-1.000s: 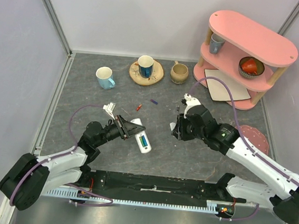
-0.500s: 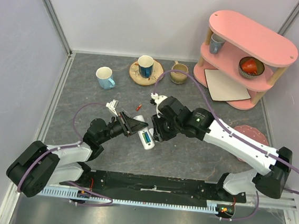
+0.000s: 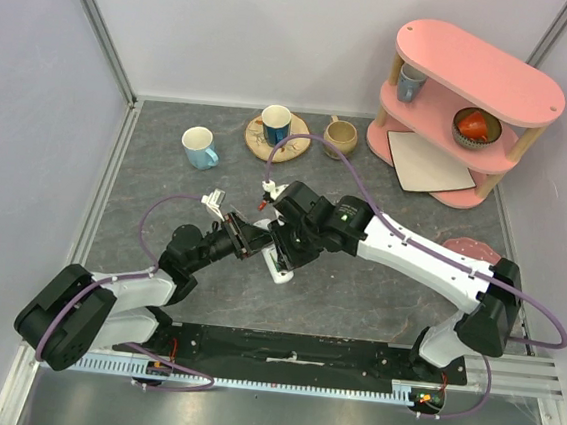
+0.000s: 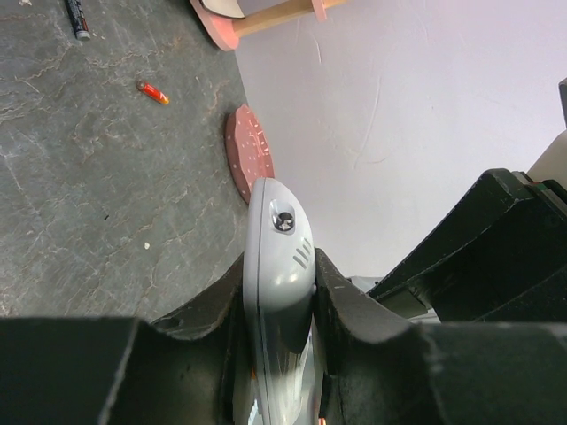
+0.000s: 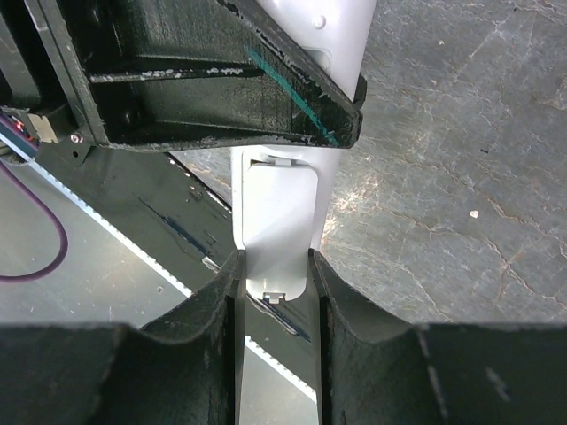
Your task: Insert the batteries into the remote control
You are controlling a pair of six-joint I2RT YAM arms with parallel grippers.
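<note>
A tan mug [image 3: 340, 138] sits between pink shelf [image 3: 478, 66] and wooden saucer [image 3: 291, 152].

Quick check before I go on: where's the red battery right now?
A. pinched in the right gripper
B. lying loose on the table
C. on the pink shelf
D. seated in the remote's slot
B: the left wrist view shows the red battery lying on the table, well apart from the remote control clamped in the left gripper.
</note>
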